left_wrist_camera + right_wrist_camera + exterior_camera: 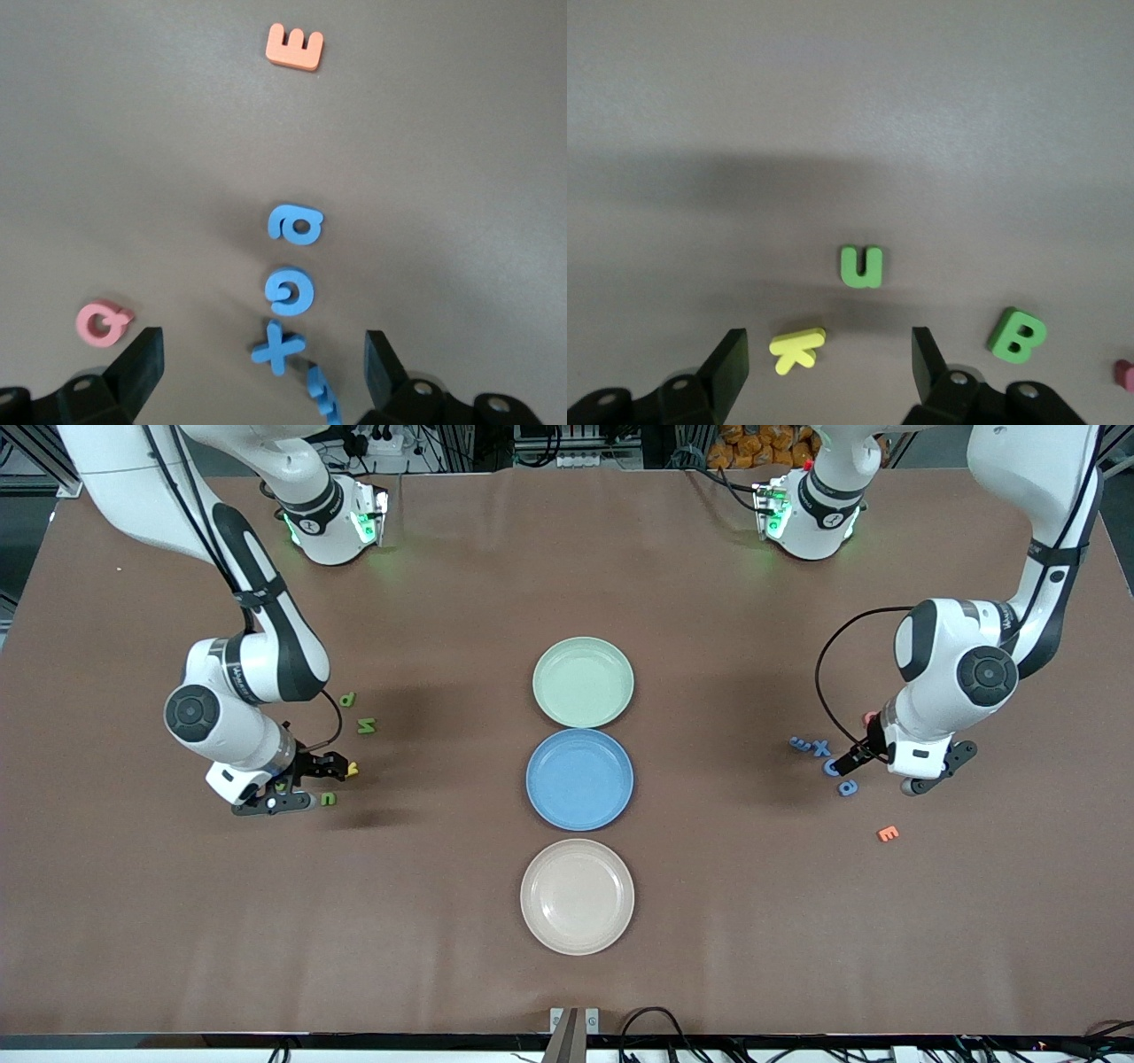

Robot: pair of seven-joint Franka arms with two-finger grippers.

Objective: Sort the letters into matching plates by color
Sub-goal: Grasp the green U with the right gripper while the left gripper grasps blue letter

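1. Jaws: left gripper (261, 372) spread wide and empty, low over the blue letters at the left arm's end of the table; right gripper (828, 367) parted, nothing between the fingers, low over the green and yellow letters at the right arm's end.
2. Plates: pale green plate (583, 682), blue plate (579, 779), cream plate (577, 896), lined up mid-table, green farthest from the front camera, cream nearest; none holding a letter.
3. Letters under the left gripper: blue x (277, 345) between the fingers; blue letter (324, 395) just beside it, partly cut off; blue g (290, 292) and blue a (297, 224) next in the row.
4. Pink Q (102, 322) near one finger, apart from the blue row.
5. Orange E (294, 46), well apart, nearest the front camera of that group.
6. Letters under the right gripper: yellow K (796, 349) between the fingers; green U (861, 266) near it; green B (1016, 335) beside one finger.
7. Green N (367, 726) and green letter (347, 700), farther from the front camera.
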